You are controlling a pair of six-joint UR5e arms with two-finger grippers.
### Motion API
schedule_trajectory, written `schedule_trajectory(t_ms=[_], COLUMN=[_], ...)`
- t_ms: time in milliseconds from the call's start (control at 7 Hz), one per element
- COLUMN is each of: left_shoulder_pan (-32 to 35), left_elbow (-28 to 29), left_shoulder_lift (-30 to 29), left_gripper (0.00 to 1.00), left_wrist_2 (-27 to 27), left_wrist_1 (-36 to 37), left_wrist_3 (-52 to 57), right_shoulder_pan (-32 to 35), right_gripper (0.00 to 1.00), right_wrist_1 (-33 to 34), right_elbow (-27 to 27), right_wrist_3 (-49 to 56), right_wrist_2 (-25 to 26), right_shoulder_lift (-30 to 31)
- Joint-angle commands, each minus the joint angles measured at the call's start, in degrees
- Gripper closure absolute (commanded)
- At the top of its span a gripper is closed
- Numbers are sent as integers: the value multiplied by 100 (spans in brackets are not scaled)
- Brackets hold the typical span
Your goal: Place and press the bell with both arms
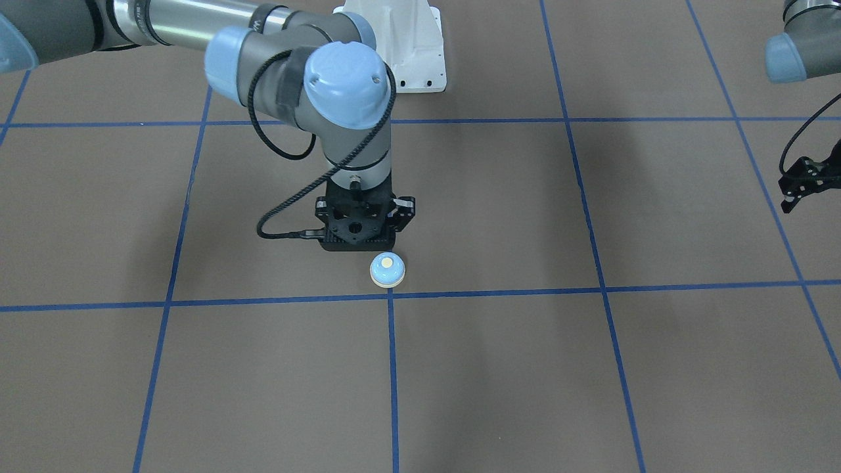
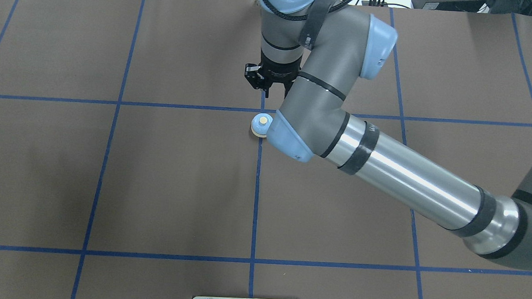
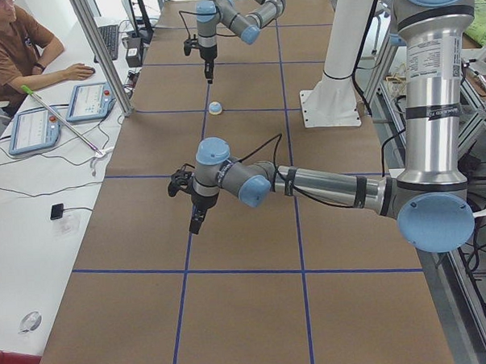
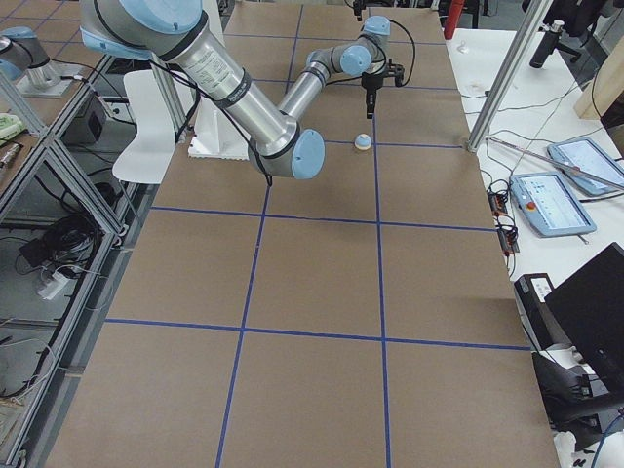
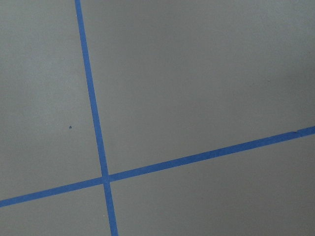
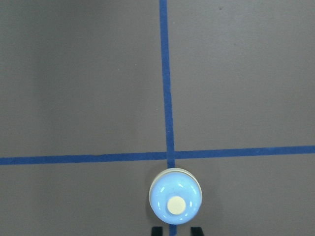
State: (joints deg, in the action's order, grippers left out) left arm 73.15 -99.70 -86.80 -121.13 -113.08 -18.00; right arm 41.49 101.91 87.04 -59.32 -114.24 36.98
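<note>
The light-blue bell [image 1: 387, 269] with its cream button stands upright on the brown table, beside a crossing of blue tape lines. It also shows in the overhead view [image 2: 261, 124], the side views [image 3: 215, 108] [image 4: 362, 142] and the right wrist view [image 6: 174, 201]. My right gripper [image 1: 358, 244] [image 2: 274, 91] [image 6: 176, 231] hangs above the bell, pointing down and clear of it, with its fingertips [image 6: 156, 231] apart and holding nothing. My left gripper [image 1: 788, 202] [image 3: 194, 226] hovers over bare table far off to the side; I cannot tell its jaw state.
The white bolted pedestal [image 1: 401, 46] [image 3: 332, 105] stands behind the bell on the robot's side. Blue tape lines [image 5: 98, 147] grid the table. An operator [image 3: 11, 47] sits at a side bench with tablets [image 3: 35, 131], past a metal post [image 3: 100, 51].
</note>
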Motion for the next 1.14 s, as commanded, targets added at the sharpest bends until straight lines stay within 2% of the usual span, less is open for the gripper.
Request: schedule_trajectory(t_ms=[0, 143, 286, 429, 571, 714, 857, 1000], left_shoulder_pan=[748, 1258, 1611, 1850, 1896, 1940, 1940, 1931], left_elbow=[-23, -41, -15, -50, -41, -50, -50, -50], left_shoulder_lift=[163, 102, 76, 93, 171, 233, 321, 313], left_gripper=[0, 0, 0, 0, 0, 0, 0, 0], left_wrist_2=[-340, -350, -358, -402, -733, -858, -868, -868], left_wrist_1=[737, 1544, 2109, 2480, 2562, 2555, 2485, 2484], left_wrist_3=[1256, 2204, 2840, 2968, 2960, 2908, 2899, 2890], right_shoulder_pan=[664, 955, 1367, 1954, 2630, 3167, 3738, 3987], right_gripper=[0, 0, 0, 0, 0, 0, 0, 0], right_wrist_1=[654, 593, 610, 593, 610, 610, 593, 497], right_elbow=[1556, 2162, 2368, 2405, 2379, 2336, 2057, 1845], right_wrist_3=[1364, 1962, 2656, 3480, 4707, 5502, 5745, 5895], right_wrist_2=[-246, -309, -492, -912, -1159, -1388, -1939, -2205], right_shoulder_lift=[1384, 2227, 2714, 3249, 3768, 4374, 4693, 4757])
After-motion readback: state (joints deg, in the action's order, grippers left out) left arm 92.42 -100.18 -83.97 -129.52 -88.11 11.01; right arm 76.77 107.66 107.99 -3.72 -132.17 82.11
